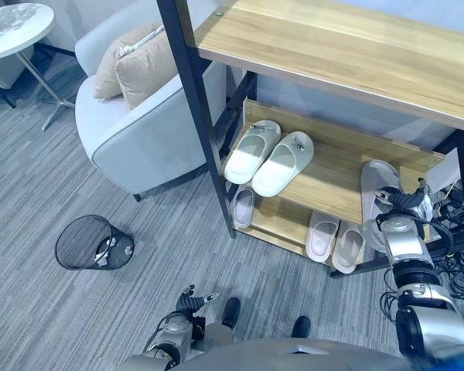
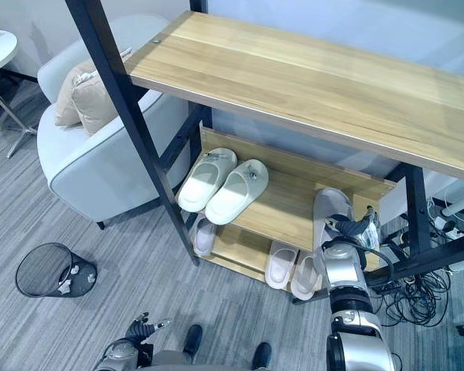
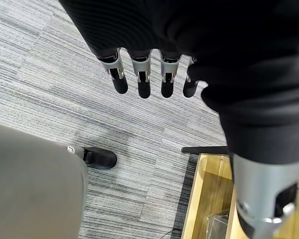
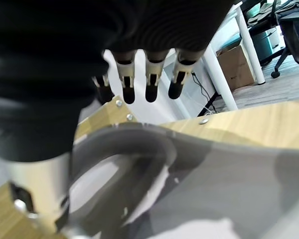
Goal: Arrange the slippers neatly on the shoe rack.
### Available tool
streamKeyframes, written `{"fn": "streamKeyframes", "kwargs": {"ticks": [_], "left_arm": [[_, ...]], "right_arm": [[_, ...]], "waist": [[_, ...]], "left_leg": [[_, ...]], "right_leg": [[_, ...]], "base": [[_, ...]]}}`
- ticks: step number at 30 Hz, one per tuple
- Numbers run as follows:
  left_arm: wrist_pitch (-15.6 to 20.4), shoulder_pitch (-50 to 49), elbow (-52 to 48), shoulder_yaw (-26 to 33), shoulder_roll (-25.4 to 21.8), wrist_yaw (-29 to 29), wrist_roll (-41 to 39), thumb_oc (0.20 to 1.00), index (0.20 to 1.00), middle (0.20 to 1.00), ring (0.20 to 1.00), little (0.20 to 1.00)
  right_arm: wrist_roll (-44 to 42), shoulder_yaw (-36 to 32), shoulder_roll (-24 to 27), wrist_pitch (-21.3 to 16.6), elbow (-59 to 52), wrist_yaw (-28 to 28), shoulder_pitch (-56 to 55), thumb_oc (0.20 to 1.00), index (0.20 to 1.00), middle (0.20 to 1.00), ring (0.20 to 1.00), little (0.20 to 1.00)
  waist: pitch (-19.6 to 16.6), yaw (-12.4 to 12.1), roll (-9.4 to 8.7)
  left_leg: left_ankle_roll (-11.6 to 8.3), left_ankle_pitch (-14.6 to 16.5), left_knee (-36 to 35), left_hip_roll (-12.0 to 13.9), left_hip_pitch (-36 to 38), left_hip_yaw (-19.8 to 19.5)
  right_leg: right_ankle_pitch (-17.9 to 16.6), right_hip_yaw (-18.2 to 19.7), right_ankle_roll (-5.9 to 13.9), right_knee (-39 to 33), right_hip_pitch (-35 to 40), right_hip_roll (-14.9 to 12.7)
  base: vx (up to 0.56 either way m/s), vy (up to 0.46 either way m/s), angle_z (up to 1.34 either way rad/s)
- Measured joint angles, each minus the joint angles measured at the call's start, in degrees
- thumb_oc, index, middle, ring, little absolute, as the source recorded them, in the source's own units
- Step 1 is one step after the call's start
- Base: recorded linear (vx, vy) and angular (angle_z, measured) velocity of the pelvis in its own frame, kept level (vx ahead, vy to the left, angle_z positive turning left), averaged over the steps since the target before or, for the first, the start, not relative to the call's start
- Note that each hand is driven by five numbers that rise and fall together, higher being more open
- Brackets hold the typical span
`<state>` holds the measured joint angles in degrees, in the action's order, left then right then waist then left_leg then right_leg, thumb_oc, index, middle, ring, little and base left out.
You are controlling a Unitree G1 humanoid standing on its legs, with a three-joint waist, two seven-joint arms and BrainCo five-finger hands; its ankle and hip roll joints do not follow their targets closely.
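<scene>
Wood-grain shelves in a black frame make up the shoe rack (image 1: 336, 166). A pair of white slippers (image 1: 269, 154) is seen set side by side at the left end of the middle shelf, toes pointing to the rack's back. On the bottom shelf a second pale pair (image 1: 334, 241) lies together toward the right end, and a single pale slipper (image 1: 243, 207) lies alone by the left post. A grey slipper (image 1: 377, 185) rests at the right end of the middle shelf under the open right hand (image 2: 354, 229); in the right wrist view its grey strap (image 4: 124, 149) is seen near the thumb while the fingers (image 4: 150, 84) stand fairly straight above it, so the hold is judged a pinch. The left hand (image 1: 192, 300) hangs idle low over the grey carpet, fingers relaxed and holding nothing. Judged roughly midway: the grey slipper is not yet squared, its mate has not been spotted, and the lone slipper lacks a partner.
</scene>
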<state>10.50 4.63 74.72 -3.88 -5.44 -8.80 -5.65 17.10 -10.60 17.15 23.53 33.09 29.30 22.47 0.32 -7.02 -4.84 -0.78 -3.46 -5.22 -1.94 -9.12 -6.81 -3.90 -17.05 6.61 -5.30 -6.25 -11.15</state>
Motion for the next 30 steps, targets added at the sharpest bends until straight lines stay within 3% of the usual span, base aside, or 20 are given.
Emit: {"fn": "streamKeyframes", "kwargs": {"ticks": [5,6,8,14,19,23,30], "left_arm": [[0.12,0.23,-0.05,-0.05,0.31,-0.37,-0.08,1.0,1.0,1.0,1.0,1.0],[0.12,0.29,-0.05,-0.05,0.35,-0.38,-0.18,1.0,1.0,1.0,1.0,1.0],[0.14,0.32,-0.04,-0.06,0.48,-0.45,-0.59,1.0,1.0,1.0,1.0,1.0],[0.44,0.36,-0.02,-0.06,0.5,-0.42,-0.61,1.0,1.0,1.0,1.0,1.0],[1.13,0.41,0.03,-0.07,0.37,-0.37,-0.62,1.0,1.0,1.0,1.0,1.0],[1.12,0.6,0.31,-0.05,0.23,-0.37,-0.62,1.0,1.0,1.0,1.0,1.0],[1.09,0.64,0.6,-0.06,0.09,-0.34,-0.61,1.0,1.0,1.0,1.0,1.0]], "right_arm": [[0.2,0.62,3.3,2.55,0.03,-3.06,2.19,1.0,1.0,1.0,1.0,1.0],[0.43,1.46,4.21,2.7,0.02,-3.75,2.59,0.865,0.865,0.865,0.865,0.865],[2.11,2.05,4.48,3.15,0.03,-6.69,3.95,0.2,0.2,0.2,0.2,0.2],[6.82,3.13,6.29,3.8,3.4,-11.43,5.89,0.2,0.2,0.2,0.2,0.2],[8.99,5.63,6.52,2.89,4.89,-10.9,5.73,0.2,0.2,0.2,0.2,0.2],[8.56,6.9,6.05,-0.52,5.13,-6.43,2.86,0.2,0.2,0.2,0.2,0.2],[6.89,8.01,5.84,-2.67,4.96,-5.94,1.94,0.2,0.2,0.2,0.2,0.2]], "waist": [[0.6,-0.07,0.66],[0.71,-0.1,0.81],[0.95,-0.07,1.17],[1.3,-0.16,1.25],[1.59,-0.13,0.95],[1.8,-0.08,0.63],[1.67,0.11,0.32]], "left_leg": [[0.06,-0.04,0.18,-0.18,-0.86,-0.27],[0.07,-0.05,0.21,-0.18,-1.12,-0.27],[0.08,-0.06,0.33,-0.16,-1.38,-0.26],[0.06,-0.06,0.34,-0.11,-0.8,-0.27],[0.06,-0.06,0.34,-0.07,-0.6,-0.28],[0.04,-0.04,0.21,-0.06,0.32,-0.31],[0.05,-0.05,0.34,0.02,0.6,-0.16]], "right_leg": [[0.01,-0.38,0.04,0.0,-0.64,-0.15],[0.01,-0.37,0.04,0.0,-0.89,-0.15],[0.0,-0.37,0.03,0.01,-1.11,-0.11],[0.0,-0.39,0.03,0.0,-0.54,-0.06],[0.0,-0.41,0.03,0.0,-0.33,-0.02],[0.05,-0.52,0.01,0.0,0.67,-0.03],[-0.01,-0.37,-0.03,0.01,0.89,0.06]], "base": [[-0.01,0.023,0.03],[0.0,0.0,0.0],[0.02,0.005,0.0],[0.01,0.001,0.0],[0.0,0.0,0.0],[0.0,0.0,0.0],[0.0,0.0,0.0]]}}
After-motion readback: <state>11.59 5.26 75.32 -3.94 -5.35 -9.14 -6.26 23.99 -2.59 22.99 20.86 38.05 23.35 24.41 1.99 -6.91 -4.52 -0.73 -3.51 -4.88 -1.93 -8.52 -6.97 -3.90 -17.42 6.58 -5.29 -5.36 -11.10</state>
